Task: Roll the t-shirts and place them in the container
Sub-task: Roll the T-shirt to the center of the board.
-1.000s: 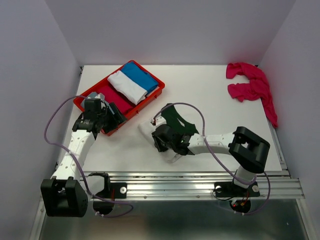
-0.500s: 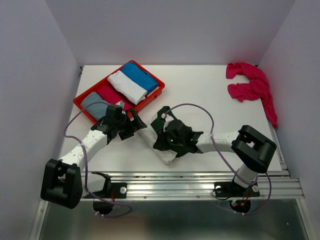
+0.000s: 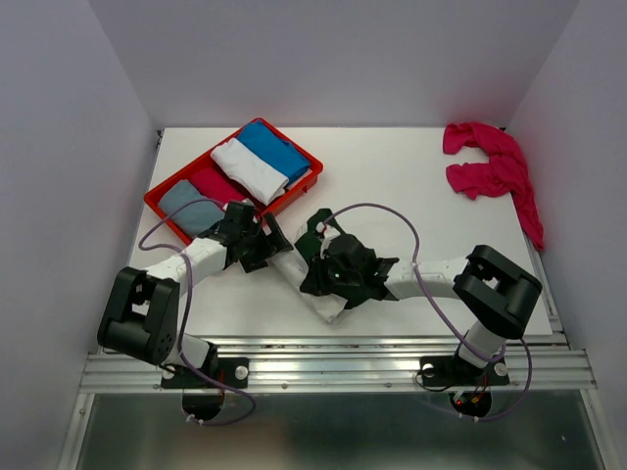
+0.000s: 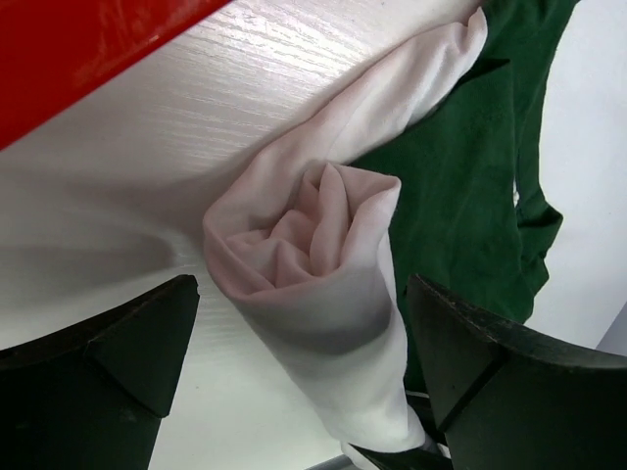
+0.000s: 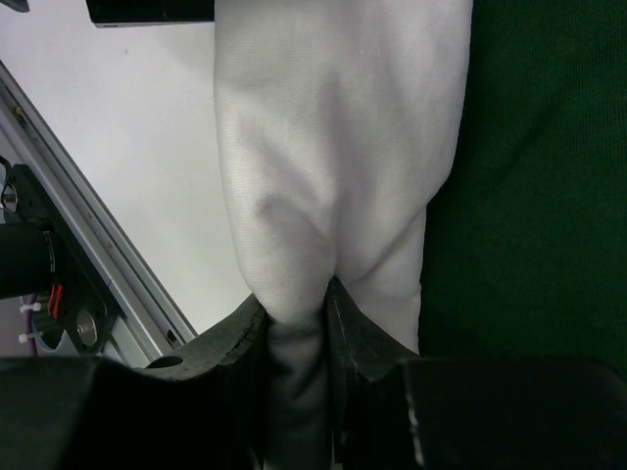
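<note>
We judge the job about midway. The cream tee [image 5: 323, 147] is wound into a tight tube, though its green part [image 4: 470, 196] lies loose beside the roll and is not tucked in. The pink tee [image 3: 490, 166] lies crumpled well apart from both claws, at the far right of the table [image 3: 411, 186], not yet started. The red tray [image 3: 196, 162], just behind the left claw, holds four neat bundles [image 3: 250, 162] — white, blue, magenta and grey — which look like finished work. So what is left, as we read it, is to settle this roll, stow it, and then do the pink one.

The left claw [image 4: 302, 294] stands wide apart and holds nothing. The spiral end of the roll sits right between its fingers [image 4: 137, 343], facing it, but neither finger touches the cloth as far as we can tell. The right claw [image 5: 297, 313] is pinched on a fold of the cream cloth at the other part of the roll, with its jaws nearly together around the fabric.

The tube's long axis runs straight from one claw to the other. In the top view that is a diagonal, with the open spiral end up by the left claw and the tray, and the other end down past the right claw toward the near rail [image 3: 372, 367]. The green part fans out on the far side of the right claw, beside the roll rather than wrapped in it.
</note>
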Robot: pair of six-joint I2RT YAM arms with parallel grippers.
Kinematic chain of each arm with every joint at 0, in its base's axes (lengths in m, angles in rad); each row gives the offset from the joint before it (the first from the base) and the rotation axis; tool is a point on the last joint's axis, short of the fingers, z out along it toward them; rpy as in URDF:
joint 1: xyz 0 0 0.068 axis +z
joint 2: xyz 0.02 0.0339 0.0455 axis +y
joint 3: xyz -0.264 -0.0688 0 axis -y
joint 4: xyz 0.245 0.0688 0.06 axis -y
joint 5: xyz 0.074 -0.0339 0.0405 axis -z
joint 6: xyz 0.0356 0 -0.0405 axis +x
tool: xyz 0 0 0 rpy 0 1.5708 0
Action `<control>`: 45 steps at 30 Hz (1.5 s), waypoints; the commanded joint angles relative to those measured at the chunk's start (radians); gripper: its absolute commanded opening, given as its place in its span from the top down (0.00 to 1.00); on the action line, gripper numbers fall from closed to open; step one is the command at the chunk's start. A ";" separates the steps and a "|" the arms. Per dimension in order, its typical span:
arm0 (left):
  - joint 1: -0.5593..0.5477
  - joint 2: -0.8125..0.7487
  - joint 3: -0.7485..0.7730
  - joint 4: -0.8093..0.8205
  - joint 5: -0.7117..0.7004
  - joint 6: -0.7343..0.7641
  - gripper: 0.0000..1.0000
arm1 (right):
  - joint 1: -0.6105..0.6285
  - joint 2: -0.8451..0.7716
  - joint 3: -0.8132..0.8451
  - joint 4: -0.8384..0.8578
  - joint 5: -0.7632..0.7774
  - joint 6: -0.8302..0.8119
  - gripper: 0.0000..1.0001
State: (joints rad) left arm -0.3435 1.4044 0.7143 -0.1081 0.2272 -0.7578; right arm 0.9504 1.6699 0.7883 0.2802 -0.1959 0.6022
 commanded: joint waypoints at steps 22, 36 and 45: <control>-0.023 0.030 0.102 -0.071 -0.023 -0.028 1.00 | 0.007 -0.048 0.049 -0.114 0.117 -0.094 0.58; -0.028 0.031 0.151 -0.156 -0.063 -0.046 1.00 | 0.240 -0.084 0.255 -0.522 0.642 -0.303 0.13; -0.029 0.041 0.149 -0.159 -0.068 -0.044 1.00 | 0.327 0.065 0.350 -0.539 0.805 -0.343 0.13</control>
State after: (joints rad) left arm -0.3656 1.4761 0.8272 -0.2523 0.1703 -0.7956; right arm 1.2716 1.7050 1.0775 -0.2375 0.4778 0.2962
